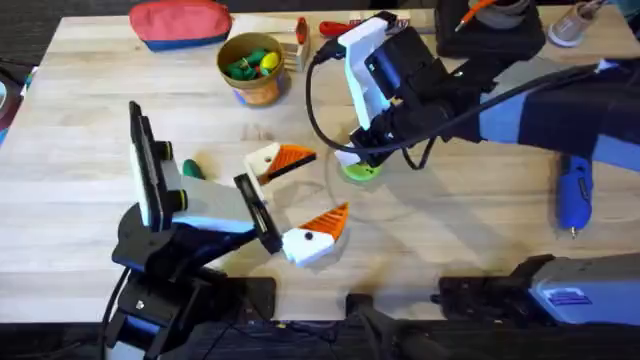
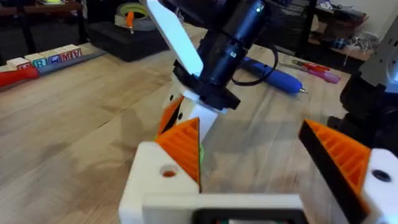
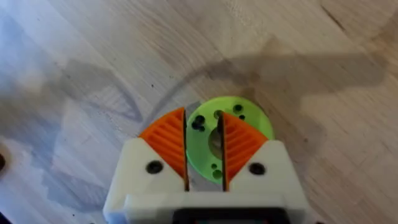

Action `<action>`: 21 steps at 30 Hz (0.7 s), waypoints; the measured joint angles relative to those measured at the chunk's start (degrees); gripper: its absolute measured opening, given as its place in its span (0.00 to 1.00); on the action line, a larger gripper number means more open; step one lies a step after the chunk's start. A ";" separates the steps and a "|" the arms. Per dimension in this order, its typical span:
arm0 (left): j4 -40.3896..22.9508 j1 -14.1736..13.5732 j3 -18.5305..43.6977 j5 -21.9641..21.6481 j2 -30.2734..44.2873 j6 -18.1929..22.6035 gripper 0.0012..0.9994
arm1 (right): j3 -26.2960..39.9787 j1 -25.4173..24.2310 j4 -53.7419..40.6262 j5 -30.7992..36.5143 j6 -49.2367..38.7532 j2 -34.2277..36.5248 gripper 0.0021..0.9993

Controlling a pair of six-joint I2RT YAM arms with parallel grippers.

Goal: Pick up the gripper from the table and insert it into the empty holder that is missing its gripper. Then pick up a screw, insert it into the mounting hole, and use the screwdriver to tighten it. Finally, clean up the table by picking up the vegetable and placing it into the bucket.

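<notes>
My right claw [image 3: 205,155] is slightly open over the lime-green round plastic disc [image 3: 229,134] on the pale plank table [image 1: 90,120]; my left claw [image 1: 300,200] gapes. Screw stage, I judge; chunky blue screwdriver [image 1: 573,193] lies well apart, fetch next

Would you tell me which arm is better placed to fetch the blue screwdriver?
The right. The screwdriver lies on the table's right side near that arm's base, while the left gripper sits left of centre.
</notes>
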 joint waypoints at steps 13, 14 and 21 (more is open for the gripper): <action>0.00 0.00 0.00 -0.02 0.00 0.00 0.99 | 0.00 3.26 -0.33 2.32 -1.80 1.76 0.20; 0.00 0.00 0.00 0.00 0.00 0.00 0.99 | 0.00 3.29 -0.34 2.65 -1.92 2.09 0.20; 0.00 0.00 0.00 0.00 -0.01 0.00 0.99 | 0.04 3.26 -0.28 4.03 -2.20 2.23 0.03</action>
